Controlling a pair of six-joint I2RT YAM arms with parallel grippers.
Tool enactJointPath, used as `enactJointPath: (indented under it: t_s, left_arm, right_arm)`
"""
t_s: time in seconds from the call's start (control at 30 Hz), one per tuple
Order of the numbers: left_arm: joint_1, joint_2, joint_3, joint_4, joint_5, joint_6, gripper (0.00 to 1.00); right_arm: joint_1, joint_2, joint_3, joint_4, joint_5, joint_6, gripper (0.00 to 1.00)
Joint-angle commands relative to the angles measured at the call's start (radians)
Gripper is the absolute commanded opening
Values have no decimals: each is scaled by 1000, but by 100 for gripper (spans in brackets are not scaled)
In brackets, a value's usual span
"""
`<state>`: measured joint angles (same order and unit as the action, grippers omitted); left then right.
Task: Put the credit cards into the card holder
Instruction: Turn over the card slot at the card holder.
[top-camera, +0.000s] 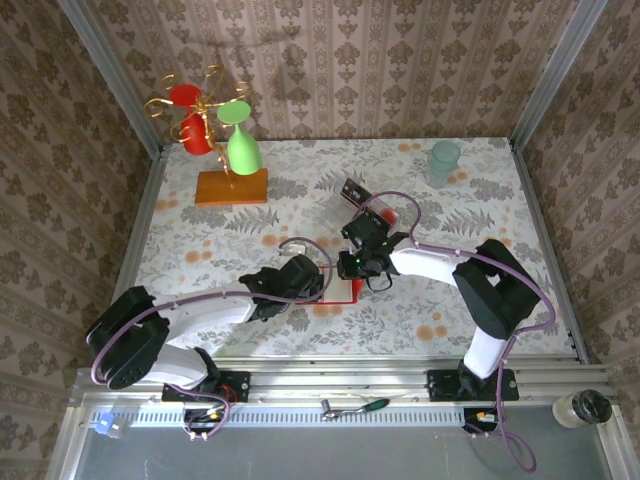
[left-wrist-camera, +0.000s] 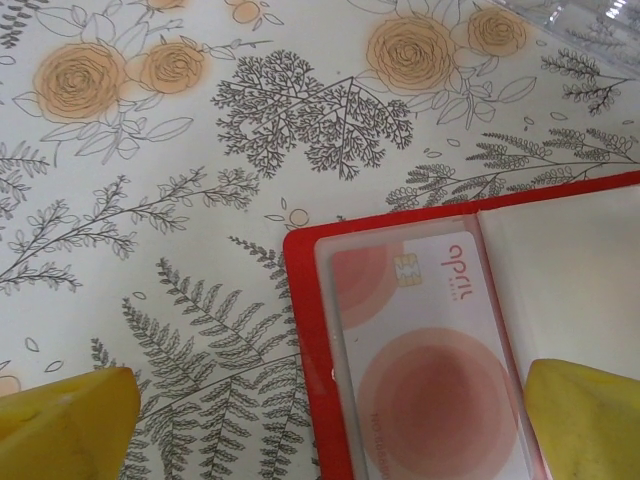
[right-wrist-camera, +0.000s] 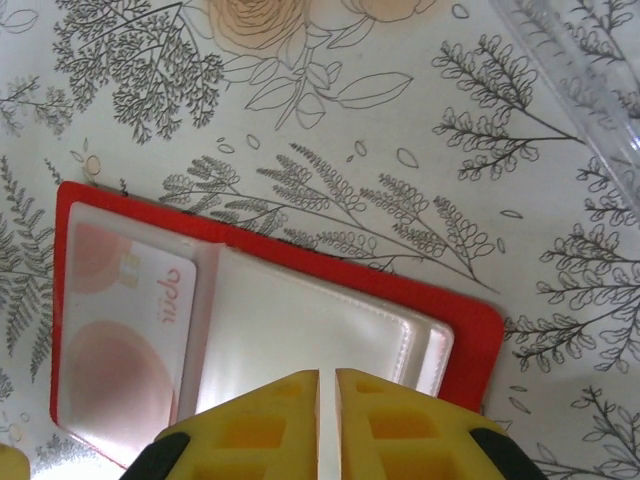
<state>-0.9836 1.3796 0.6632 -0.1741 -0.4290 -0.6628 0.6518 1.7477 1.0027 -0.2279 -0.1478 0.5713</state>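
Lying open on the flowered table (left-wrist-camera: 200, 150), the red card holder (left-wrist-camera: 300, 330) has a whitish card (left-wrist-camera: 430, 340) printed "april" in its clear pocket. The left gripper (left-wrist-camera: 330, 430) is spread wide; the right gripper (right-wrist-camera: 327, 420) is pinched nearly together above the pale pocket.

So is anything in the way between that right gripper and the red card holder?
Nothing visible. The right gripper is right at the open card holder, by its bare pale pocket, with no object between them. One credit card sits in the neighbouring pocket, and the clear tray lies off to the side.
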Motion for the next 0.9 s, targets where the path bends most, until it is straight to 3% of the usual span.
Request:
enactJointPath:
  t_s: [0.0,0.87]
  left_arm:
    - [-10,27,36,23,10,-16,100]
    - [-39,120,80,56,23,7,100]
  right_arm:
    - [-7,34,31,-33,23,-26,13]
    - [-9,100,-3,95,-140,58,8]
